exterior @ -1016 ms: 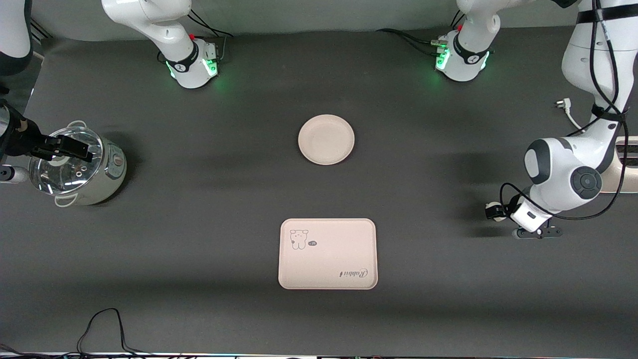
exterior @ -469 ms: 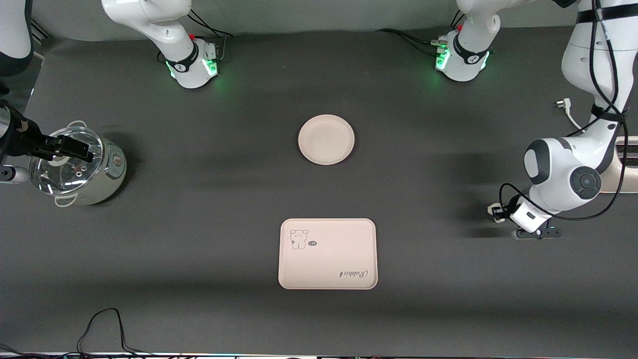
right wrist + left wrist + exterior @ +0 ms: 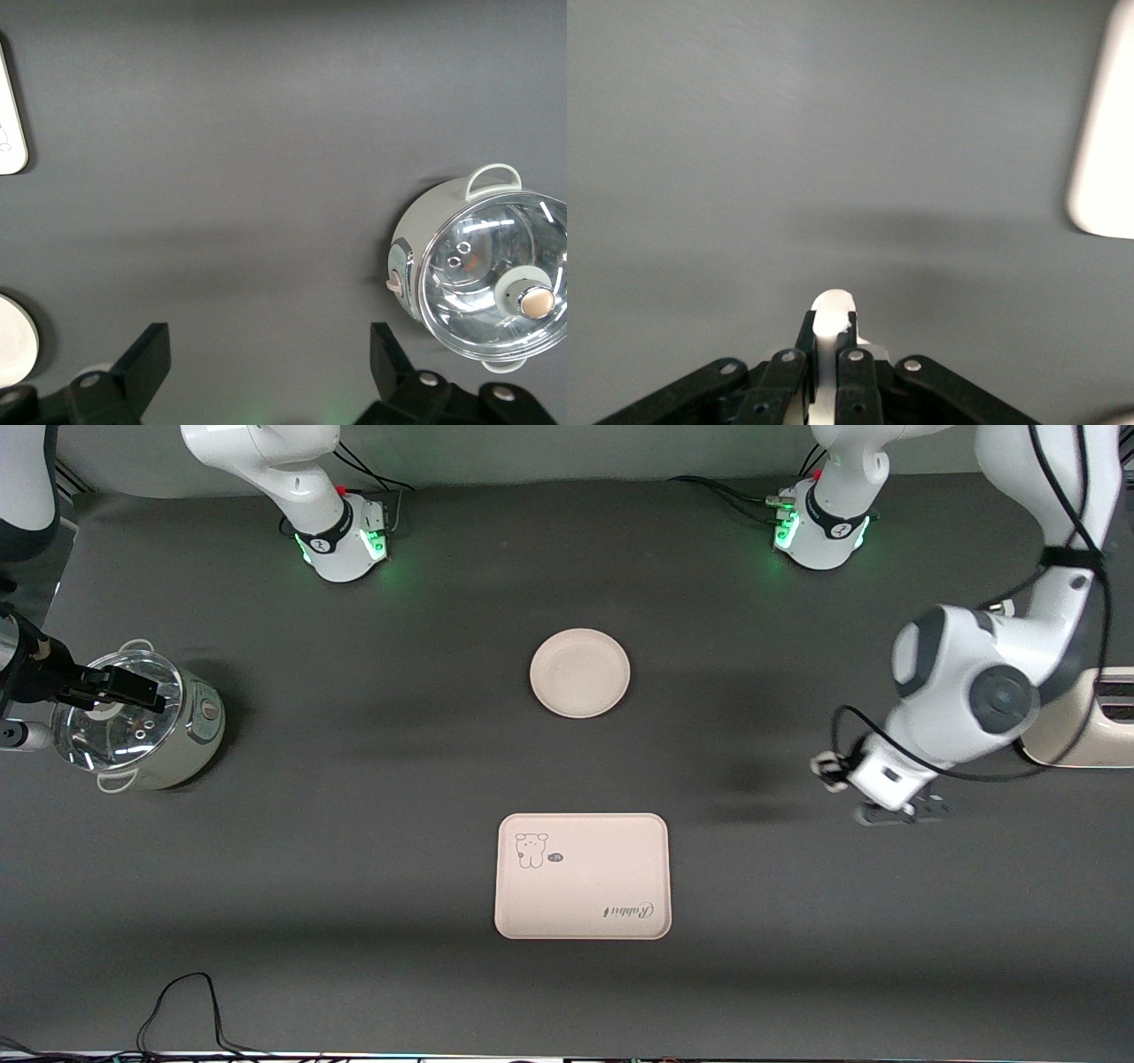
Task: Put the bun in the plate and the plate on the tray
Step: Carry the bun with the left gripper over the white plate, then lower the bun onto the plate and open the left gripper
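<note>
The bun is a small off-white lump held in my left gripper, up over bare table toward the left arm's end. In the left wrist view the fingers are shut on the bun. The round cream plate lies empty at the table's middle. The cream-pink tray with bear and "Rabbit" print lies nearer the front camera than the plate. My right gripper waits open and empty over the pot. The right wrist view shows its gripper, the plate's edge and the tray's corner.
A pale green pot with a glass lid stands at the right arm's end; it also shows in the right wrist view. A cream appliance sits at the left arm's end. A black cable loops at the front edge.
My left arm has swung toward the table's middle, carrying the bun with it. The right arm, plate and tray have not moved.
</note>
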Controlling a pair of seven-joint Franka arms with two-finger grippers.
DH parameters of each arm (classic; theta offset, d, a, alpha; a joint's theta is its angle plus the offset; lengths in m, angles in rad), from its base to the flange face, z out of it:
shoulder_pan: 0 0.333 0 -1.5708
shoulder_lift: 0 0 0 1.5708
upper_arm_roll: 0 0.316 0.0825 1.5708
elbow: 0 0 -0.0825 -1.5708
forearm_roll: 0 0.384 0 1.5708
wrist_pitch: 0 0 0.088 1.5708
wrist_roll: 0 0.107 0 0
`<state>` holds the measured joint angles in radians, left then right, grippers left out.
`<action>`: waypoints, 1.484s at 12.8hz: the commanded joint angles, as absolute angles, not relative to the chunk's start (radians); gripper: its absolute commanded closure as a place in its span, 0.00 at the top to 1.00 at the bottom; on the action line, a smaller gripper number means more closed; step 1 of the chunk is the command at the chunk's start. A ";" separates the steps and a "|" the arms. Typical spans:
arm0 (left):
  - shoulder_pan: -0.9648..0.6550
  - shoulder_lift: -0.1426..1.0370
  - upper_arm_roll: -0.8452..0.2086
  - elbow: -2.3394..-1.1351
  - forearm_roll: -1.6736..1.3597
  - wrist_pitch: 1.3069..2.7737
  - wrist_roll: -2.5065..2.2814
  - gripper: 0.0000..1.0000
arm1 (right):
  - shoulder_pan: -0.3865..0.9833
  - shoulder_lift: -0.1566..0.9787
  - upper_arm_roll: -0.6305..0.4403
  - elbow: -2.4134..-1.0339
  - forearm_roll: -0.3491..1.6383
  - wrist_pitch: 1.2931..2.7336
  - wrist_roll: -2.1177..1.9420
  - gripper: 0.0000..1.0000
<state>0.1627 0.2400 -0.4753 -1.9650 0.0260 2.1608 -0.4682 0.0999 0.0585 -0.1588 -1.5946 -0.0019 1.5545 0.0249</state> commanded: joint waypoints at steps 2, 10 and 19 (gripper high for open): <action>0.050 0.227 -0.583 -1.977 0.029 2.157 -0.713 0.14 | 0.100 0.038 -0.160 -1.611 -0.003 1.559 0.015 1.00; -0.293 0.429 -0.575 -2.000 0.296 2.311 -1.257 0.17 | 0.100 0.038 -0.160 -1.612 -0.003 1.559 0.015 1.00; -0.370 0.560 -0.575 -1.971 0.376 2.393 -1.451 0.59 | 0.100 0.038 -0.158 -1.614 -0.003 1.559 0.015 1.00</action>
<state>-0.3282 0.5535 -0.5900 -1.9921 0.3540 2.3933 -1.3931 0.0999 0.0582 -0.1596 -1.5967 -0.0019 1.5545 0.0249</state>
